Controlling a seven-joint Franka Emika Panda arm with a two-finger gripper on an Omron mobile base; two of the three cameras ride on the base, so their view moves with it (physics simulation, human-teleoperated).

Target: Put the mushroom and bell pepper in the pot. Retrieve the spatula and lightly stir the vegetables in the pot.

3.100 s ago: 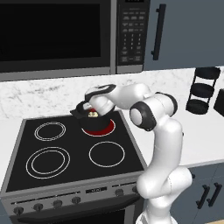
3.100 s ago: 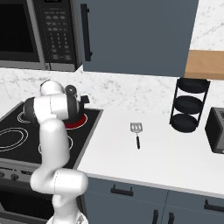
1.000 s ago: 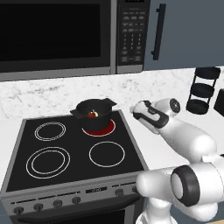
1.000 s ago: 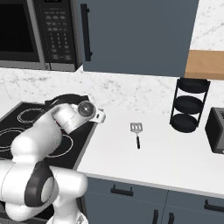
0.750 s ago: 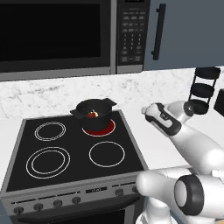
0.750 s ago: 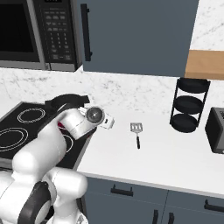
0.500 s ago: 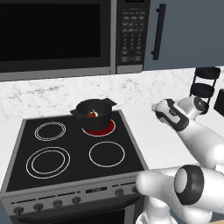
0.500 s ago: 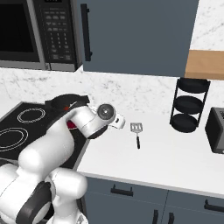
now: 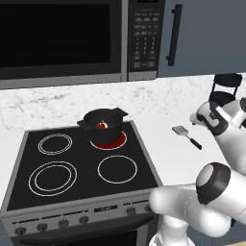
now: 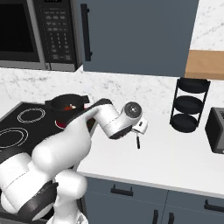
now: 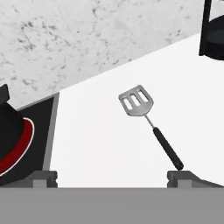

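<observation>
The black pot (image 9: pixel 102 124) stands on the glowing red back-right burner (image 9: pixel 109 140) of the stove. A red-orange bell pepper piece (image 9: pixel 101 126) shows inside it; I cannot make out the mushroom apart from it. On the white counter to the right of the stove lies the spatula (image 9: pixel 186 136), grey slotted head toward the wall, dark handle toward the front. My gripper (image 9: pixel 195 120) hovers just above and beside it, open and holding nothing. The hand view has the spatula (image 11: pixel 144 118) ahead between the spread fingertips (image 11: pixel 183 176), and the pot (image 11: pixel 8 131) at the left edge.
A black tiered rack (image 10: pixel 189 105) and a dark toaster (image 10: pixel 216 129) stand at the counter's right end. The microwave (image 9: pixel 62 38) hangs over the stove. My own arm (image 10: pixel 87 127) stretches low across the stove's right edge. The marble backsplash (image 11: pixel 87 39) is close behind the spatula.
The arm has swung right, from over the pot out above the counter to the spatula. Pot and spatula have stayed in place.
</observation>
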